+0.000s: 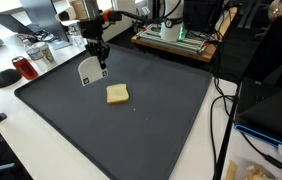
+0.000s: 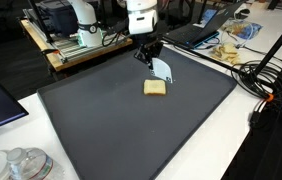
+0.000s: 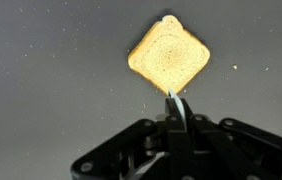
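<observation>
Matt dark mat [image 1: 161, 115], rough bread [image 1: 117, 94], smooth spatula [image 1: 88, 71]

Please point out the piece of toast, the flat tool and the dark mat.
piece of toast [image 3: 168, 55], wrist view, middle of its top face.
flat tool [image 1: 87, 71], in an exterior view, middle of its pale blade.
dark mat [image 1: 161, 125], in an exterior view, a bare part.

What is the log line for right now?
gripper: shut on flat white tool | bread slice: flat on dark mat, just beside tool | contact tool-bread: cannot tell
</observation>
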You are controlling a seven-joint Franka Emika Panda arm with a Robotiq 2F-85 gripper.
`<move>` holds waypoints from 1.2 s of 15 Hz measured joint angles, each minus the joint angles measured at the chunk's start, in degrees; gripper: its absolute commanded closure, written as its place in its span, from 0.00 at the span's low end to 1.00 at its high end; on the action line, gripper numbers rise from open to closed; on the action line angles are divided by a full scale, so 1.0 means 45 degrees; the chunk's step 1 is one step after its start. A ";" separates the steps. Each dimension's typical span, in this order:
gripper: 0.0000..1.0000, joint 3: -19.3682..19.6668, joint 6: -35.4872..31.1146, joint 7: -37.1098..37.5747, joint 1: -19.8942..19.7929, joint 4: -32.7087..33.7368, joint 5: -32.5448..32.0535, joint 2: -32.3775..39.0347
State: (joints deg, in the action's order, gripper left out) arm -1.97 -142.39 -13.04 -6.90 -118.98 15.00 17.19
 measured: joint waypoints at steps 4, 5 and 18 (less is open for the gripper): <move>0.96 -0.0260 -0.0168 -0.1943 -0.0744 -0.0204 0.1909 0.0113; 0.96 -0.0307 -0.0214 -0.2285 -0.0848 -0.0213 0.2286 0.0203; 0.99 -0.0706 -0.0335 -0.4532 -0.1912 -0.0123 0.4270 0.0839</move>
State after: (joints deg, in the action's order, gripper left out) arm -5.15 -143.89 -33.43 -15.50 -119.53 34.21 20.96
